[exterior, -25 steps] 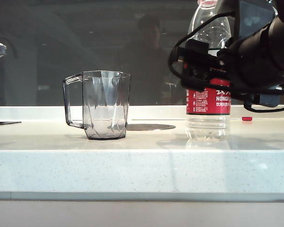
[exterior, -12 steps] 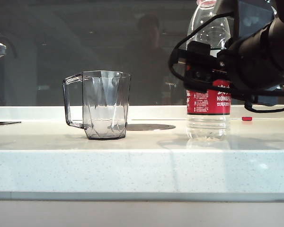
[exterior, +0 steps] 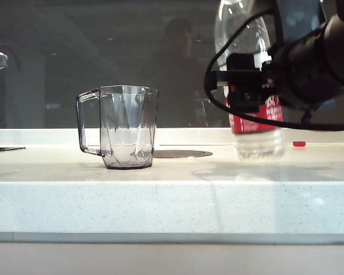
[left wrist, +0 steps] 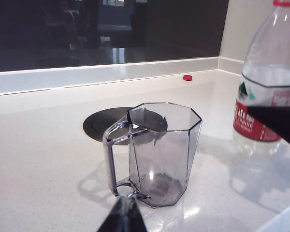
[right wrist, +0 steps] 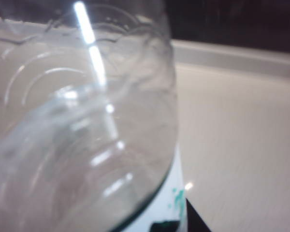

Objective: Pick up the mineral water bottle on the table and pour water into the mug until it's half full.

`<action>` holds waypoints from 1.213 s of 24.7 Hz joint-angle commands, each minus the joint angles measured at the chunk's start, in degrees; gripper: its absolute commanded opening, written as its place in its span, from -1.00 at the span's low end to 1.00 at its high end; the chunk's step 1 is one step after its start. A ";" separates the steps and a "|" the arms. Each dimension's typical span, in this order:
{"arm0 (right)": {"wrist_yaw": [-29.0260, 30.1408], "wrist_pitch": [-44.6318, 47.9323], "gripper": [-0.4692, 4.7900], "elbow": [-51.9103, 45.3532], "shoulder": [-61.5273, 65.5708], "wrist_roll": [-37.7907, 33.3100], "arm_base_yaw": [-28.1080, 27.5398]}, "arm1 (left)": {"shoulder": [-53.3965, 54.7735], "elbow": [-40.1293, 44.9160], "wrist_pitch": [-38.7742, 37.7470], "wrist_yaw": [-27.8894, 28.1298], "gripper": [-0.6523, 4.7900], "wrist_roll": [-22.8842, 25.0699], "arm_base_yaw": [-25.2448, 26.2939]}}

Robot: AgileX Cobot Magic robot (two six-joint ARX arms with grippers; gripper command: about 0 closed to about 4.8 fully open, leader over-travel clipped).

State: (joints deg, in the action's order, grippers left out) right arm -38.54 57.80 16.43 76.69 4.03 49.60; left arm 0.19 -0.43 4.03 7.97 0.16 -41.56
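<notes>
The mineral water bottle (exterior: 249,80) is seen lifted clear of the bench (exterior: 172,200) at the right of the exterior view, its base hanging above the surface and its long axis leaning — neck tipped toward the mug (exterior: 128,126). The right tool (exterior: 246,91) is pinched on the bottle at the red label, with the dark forearm reaching in level from the right edge; its wrist view is filled by the bottle's clear shoulder, so only a dark fingertip is shown there, at the bottom edge. The mug stands upright well to the left of the bottle, handle turned away from it, and appears empty. The coming move is judged to turn on that sideways gap: the bottle's mouth must be carried leftward until it is over the mug's rim before further tilting. The left tool (left wrist: 123,217) is only glimpsed as a dark tip just beside the mug's base in its own wrist view — it is pressed together. A small red cap (exterior: 298,143) lies on the bench behind the bottle.
</notes>
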 commanded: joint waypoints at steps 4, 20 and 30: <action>-0.09 -0.26 0.20 6.10 -0.48 14.88 0.02 | 0.02 -0.13 0.74 -0.24 -0.78 -0.15 0.13; -4.13 -14.75 0.20 16.74 2.38 39.98 -0.04 | 0.02 -0.13 0.72 -0.24 -0.78 -0.15 0.13; -7.76 -14.25 0.20 16.74 2.38 52.06 -0.04 | 0.02 -0.13 0.74 -0.24 -0.78 -0.15 0.13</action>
State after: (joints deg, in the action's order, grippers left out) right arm -44.77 39.99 32.53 79.55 54.46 49.56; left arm 0.16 -0.43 4.03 7.97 0.16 -41.54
